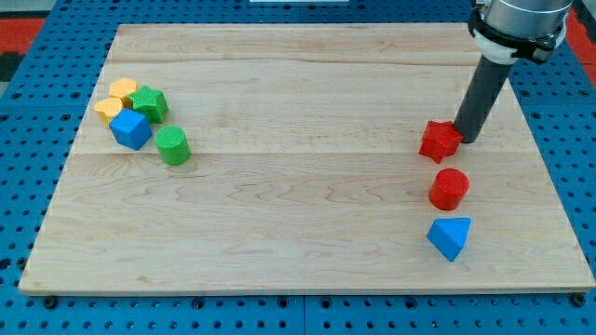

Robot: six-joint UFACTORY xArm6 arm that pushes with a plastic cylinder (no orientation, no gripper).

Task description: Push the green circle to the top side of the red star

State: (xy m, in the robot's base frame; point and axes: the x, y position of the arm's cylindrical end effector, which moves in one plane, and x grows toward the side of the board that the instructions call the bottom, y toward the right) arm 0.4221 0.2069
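Note:
The green circle [172,146] stands at the view's left, just right of a cluster of blocks. The red star [440,140] lies at the view's right, far from the green circle. My tip [466,140] is at the red star's right edge, touching or almost touching it. The dark rod rises from there toward the view's top right.
The wooden board [298,233] sits on a blue pegboard. By the green circle are a blue cube [130,128], a green star-like block [149,102] and two yellow blocks [114,100]. Below the red star are a red cylinder [449,189] and a blue triangle [451,237].

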